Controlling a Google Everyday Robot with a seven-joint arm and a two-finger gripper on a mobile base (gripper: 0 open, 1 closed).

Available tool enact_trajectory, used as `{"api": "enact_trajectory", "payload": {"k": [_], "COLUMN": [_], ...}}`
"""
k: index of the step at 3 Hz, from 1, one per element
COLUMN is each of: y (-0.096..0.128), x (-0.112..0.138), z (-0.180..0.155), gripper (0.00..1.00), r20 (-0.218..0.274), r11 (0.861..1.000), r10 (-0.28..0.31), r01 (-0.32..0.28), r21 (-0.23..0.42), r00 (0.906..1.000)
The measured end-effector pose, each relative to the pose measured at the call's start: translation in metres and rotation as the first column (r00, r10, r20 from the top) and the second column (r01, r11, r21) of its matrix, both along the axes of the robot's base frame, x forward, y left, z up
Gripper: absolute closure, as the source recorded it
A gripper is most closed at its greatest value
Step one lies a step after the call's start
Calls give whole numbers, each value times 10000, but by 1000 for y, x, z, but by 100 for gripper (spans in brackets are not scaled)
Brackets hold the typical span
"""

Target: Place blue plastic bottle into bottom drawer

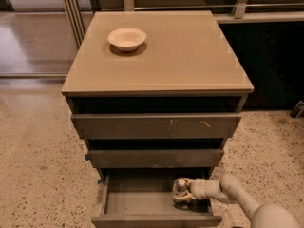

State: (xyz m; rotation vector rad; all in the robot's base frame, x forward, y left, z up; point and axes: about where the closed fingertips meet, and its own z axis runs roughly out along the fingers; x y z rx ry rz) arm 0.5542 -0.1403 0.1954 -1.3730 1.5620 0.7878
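Note:
The bottom drawer [137,201] is pulled out at the foot of the cabinet. My gripper [183,196] reaches in from the lower right and sits inside the drawer's right part. The small blue plastic bottle [180,186] stands upright between the fingers [180,199], its cap on top, low in the drawer. The fingers are opening around the bottle's lower part. I cannot tell whether the bottle's base rests on the drawer floor.
A cream bowl [127,38] sits on the cabinet top [180,56] at the back left. The top drawer [156,126] and middle drawer [156,158] stick out slightly above the bottom one. Speckled floor [38,165] lies on both sides. A dark wall panel [270,65] is at right.

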Motion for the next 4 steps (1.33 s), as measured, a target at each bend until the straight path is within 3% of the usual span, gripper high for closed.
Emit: {"api": "enact_trajectory", "payload": {"k": [2, 3, 4], "y": [0, 0, 0], "x": [0, 0, 0], "z": [0, 0, 0], "gripper": [8, 0, 0], "r20": [0, -1, -1], "r11": [10000, 10000, 10000], "r10": [0, 1, 1], "r01": [0, -1, -1], "r21": [0, 1, 1], "r00": [10000, 10000, 10000]}}
